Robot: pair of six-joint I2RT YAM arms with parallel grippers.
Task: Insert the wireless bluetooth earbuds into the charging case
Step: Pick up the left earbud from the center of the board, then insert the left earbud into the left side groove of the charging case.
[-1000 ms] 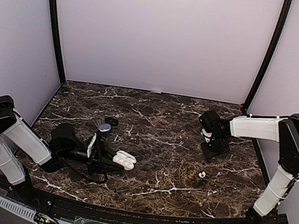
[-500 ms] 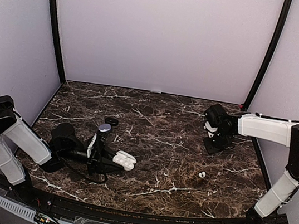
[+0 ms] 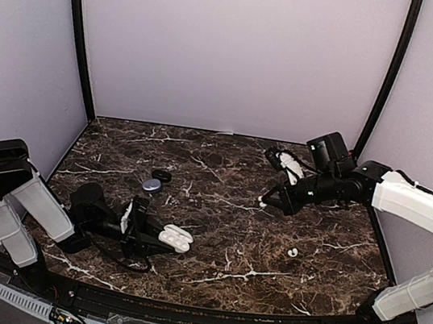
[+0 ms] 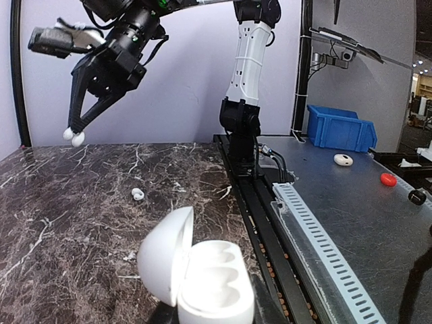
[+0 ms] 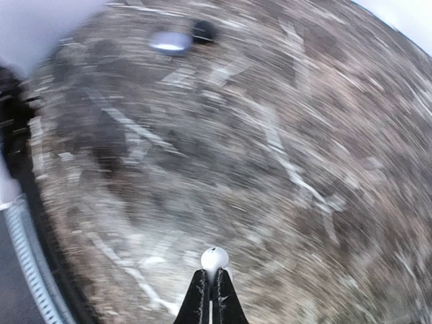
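One white earbud (image 5: 214,257) sits pinched in the right fingers (image 5: 200,297); left fingers (image 3: 146,241) clamp the open case (image 4: 209,287).

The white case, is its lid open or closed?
Open. In the left wrist view the white case has its lid swung up to one side, and the hollows inside show.

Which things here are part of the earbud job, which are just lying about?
Job: open white case in the left jaws; white earbud pinched in the right jaws; second white earbud loose on the table.
Lying about: black ring; grey oval object beside it, unclear what; blue bin off the table.
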